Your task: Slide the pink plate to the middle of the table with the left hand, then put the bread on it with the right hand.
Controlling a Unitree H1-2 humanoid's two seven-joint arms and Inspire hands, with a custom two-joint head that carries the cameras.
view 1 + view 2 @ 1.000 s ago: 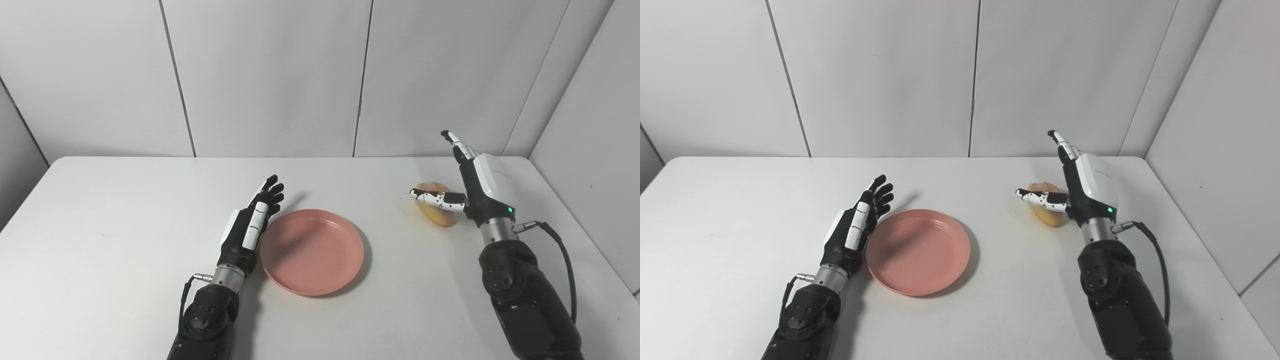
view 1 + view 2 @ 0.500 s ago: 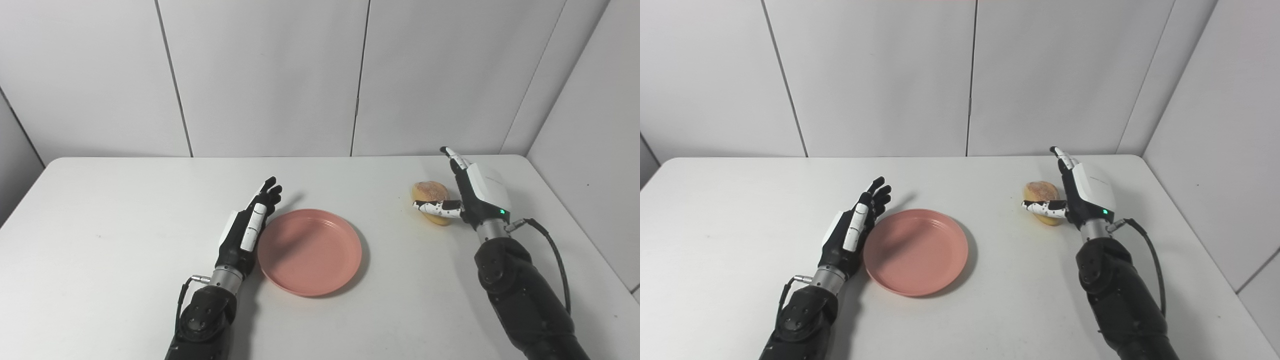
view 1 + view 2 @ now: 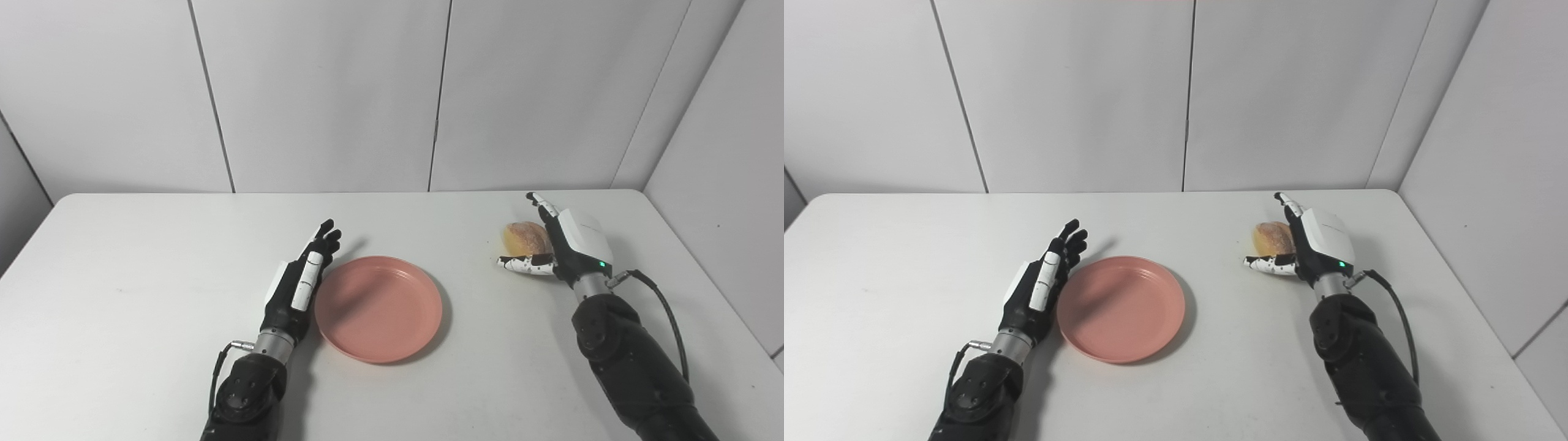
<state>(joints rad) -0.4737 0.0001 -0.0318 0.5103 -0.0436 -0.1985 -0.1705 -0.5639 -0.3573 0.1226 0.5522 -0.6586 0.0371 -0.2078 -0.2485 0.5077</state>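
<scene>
The pink plate [image 3: 378, 307] lies empty near the middle of the white table [image 3: 122, 257]. My left hand [image 3: 300, 283] stands edge-on just left of the plate's rim, fingers straight and apart, holding nothing. The bread [image 3: 525, 238], a round golden bun, rests on the table at the right. My right hand [image 3: 569, 245] is low beside it, palm against the bun's right side, thumb [image 3: 527, 264] stretched across in front of it and the other fingers pointing past it. The hand is open around the bun and has no closed grip on it.
Grey wall panels [image 3: 318, 92] rise behind the table's far edge, and a side wall [image 3: 723, 153] closes in on the right. A black cable [image 3: 658, 300] loops off my right wrist.
My right hand has come down and nearer, beside the bread near the table, with the thumb now in front of the bun. The left hand and plate stay put.
</scene>
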